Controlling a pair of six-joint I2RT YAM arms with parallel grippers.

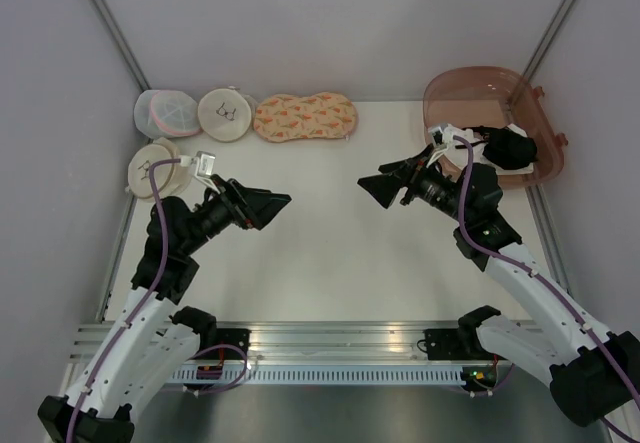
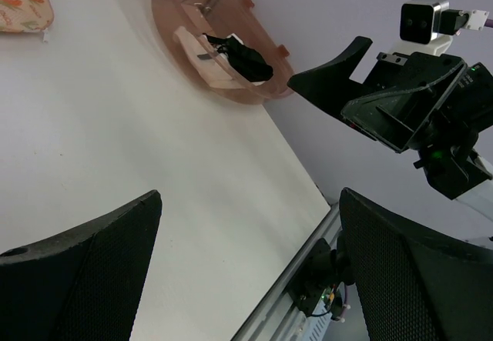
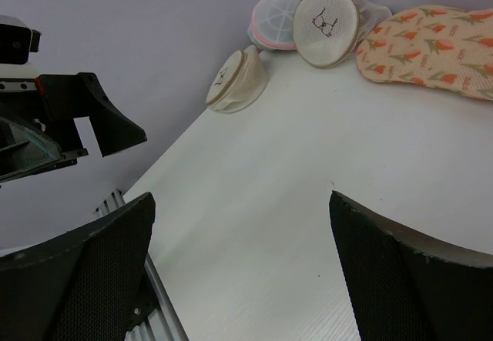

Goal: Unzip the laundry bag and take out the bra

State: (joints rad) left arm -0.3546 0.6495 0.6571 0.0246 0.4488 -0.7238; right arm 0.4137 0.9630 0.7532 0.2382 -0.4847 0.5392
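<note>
Grey walls (image 1: pixel 330 23), white tabletop (image 1: pixel 330 273). We have the laundry bag (image 1: pixel 305 116) lying flat at 12 o'clock by the far edge (zip state not readable from here). Just beside it at 11 sits a round cream pouch (image 1: pixel 226 113), then a mesh pouch (image 1: pixel 167 113); a second cream pouch (image 1: pixel 152 168) is at 10. Pink tub (image 1: pixel 480 88) at 2 holds a black garment (image 1: pixel 510 148). Left pincer (image 1: pixel 275 201) and right pincer (image 1: pixel 372 185) hover over mid-tabletop, tips facing each other, well apart, both spread wide and empty.

Bright even light, soft faint shadows, glare on metal rail (image 1: pixel 330 335), all views sharp
</note>
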